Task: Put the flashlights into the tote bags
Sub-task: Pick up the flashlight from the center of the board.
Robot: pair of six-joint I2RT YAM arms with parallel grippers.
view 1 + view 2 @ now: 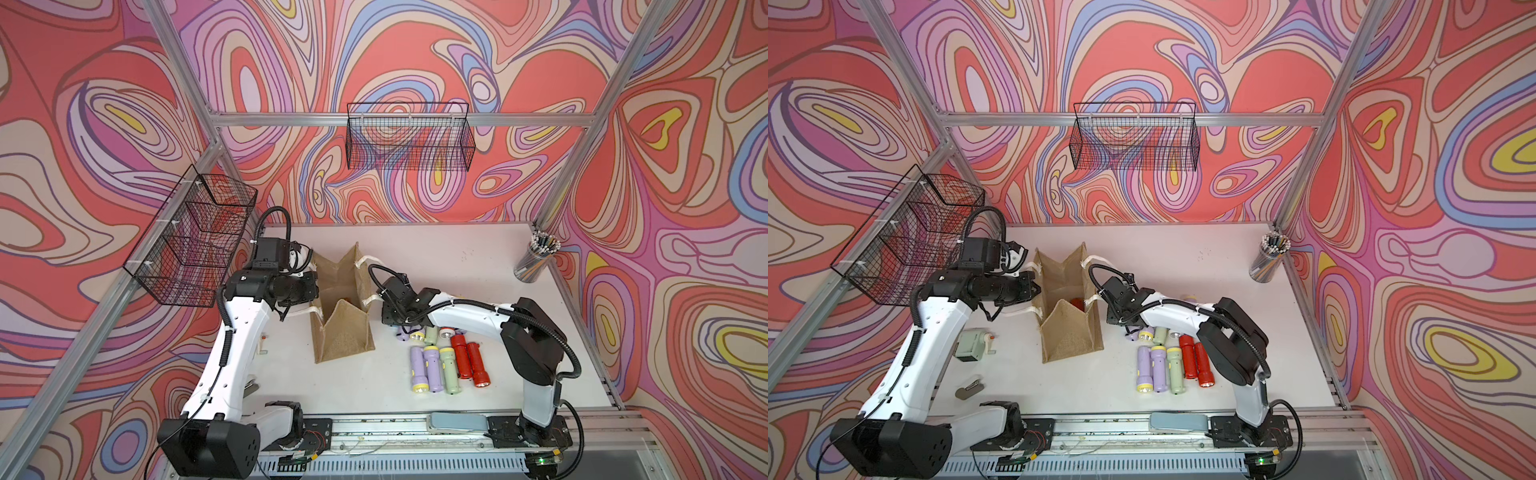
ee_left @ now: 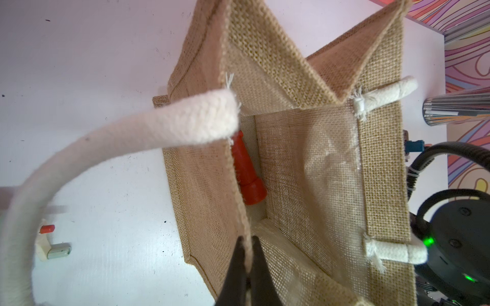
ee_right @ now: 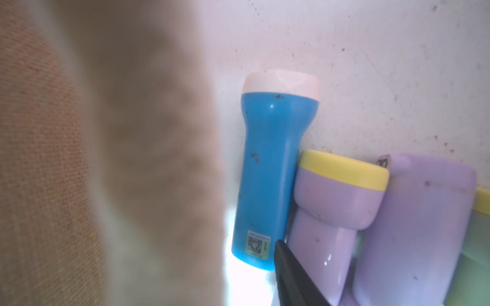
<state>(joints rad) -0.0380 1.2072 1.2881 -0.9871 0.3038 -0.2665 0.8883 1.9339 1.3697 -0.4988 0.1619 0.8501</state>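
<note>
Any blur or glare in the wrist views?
Right wrist view: a defocused tan shape fills nearly half the frame, and glare blows out beside the blue flashlight; left wrist view: the rope handle goes soft up close, the tote bag interior sharp.

A long wire basket was hung on the back rail, and a compartmented wire basket on the side rail. A cup of pencils was stood at the far corner of the white table.
</note>
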